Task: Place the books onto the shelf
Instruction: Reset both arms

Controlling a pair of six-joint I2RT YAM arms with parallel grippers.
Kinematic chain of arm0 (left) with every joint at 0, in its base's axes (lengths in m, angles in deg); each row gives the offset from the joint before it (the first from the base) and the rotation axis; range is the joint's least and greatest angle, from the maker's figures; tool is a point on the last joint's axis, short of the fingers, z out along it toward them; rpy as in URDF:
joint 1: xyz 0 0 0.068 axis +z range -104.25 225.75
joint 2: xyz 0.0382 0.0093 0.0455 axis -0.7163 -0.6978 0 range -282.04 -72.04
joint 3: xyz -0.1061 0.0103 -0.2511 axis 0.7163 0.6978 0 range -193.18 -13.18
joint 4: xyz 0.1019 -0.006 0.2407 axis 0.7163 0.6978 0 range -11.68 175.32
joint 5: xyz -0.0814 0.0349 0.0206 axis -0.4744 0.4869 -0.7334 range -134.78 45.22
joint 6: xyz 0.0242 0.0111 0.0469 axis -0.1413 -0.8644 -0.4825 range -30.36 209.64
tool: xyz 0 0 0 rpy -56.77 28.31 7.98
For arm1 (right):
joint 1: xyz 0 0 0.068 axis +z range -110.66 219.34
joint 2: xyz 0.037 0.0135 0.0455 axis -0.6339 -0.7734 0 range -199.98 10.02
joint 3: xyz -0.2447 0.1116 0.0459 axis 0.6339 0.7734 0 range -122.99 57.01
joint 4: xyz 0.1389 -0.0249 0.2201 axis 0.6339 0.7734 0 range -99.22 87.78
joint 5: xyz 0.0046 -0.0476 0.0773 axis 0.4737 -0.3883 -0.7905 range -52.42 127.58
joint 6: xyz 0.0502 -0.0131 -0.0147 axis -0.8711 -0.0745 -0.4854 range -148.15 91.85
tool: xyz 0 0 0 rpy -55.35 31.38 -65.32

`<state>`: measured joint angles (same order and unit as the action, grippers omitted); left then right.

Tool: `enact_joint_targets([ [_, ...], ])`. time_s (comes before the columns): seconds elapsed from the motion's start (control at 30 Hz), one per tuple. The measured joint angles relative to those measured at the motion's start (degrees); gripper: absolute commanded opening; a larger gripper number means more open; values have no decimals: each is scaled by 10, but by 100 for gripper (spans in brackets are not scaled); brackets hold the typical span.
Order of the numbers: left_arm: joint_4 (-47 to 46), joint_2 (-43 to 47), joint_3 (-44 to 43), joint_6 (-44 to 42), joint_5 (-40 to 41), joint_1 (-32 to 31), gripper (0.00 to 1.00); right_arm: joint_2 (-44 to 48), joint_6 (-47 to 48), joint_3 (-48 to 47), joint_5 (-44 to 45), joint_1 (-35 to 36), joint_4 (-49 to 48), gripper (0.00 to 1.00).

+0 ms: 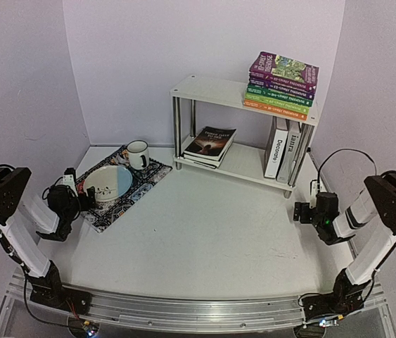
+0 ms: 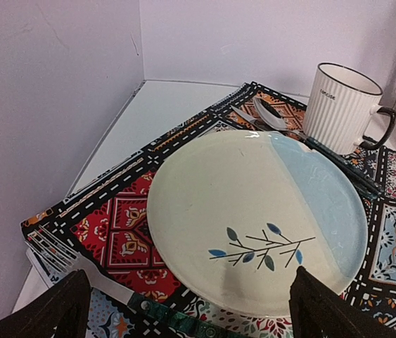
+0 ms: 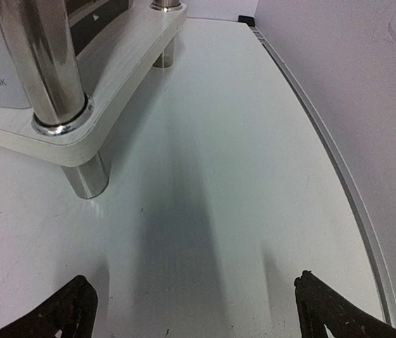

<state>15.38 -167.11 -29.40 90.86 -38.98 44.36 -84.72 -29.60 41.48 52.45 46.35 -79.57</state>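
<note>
Books (image 1: 283,86) fill the shelf (image 1: 208,90): stacked on top, flat and upright below

The patterned placemat (image 2: 127,225) bears a plate (image 2: 254,204), white mug (image 2: 338,105), fork (image 2: 85,267) and perhaps a spoon (image 2: 268,113).

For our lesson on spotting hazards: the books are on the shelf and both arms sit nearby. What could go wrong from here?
1. The stack of books on the shelf sits at the top board's right end, its top book skewed; a knock could tip it off.
2. The open right gripper is close to the shelf's front leg; a careless swing might jolt it.
3. The open left gripper faces the plate and mug; moving forward could shove them.
</note>
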Motion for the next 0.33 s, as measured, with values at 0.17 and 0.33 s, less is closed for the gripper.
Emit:
enact_joint_targets([
  [0.17, -5, 0, -3, 0, -2, 0, 100, 0, -2, 0, 7, 0, 1, 98],
  [0.33, -6, 0, -3, 0, -2, 0, 100, 0, -3, 0, 8, 0, 2, 98],
])
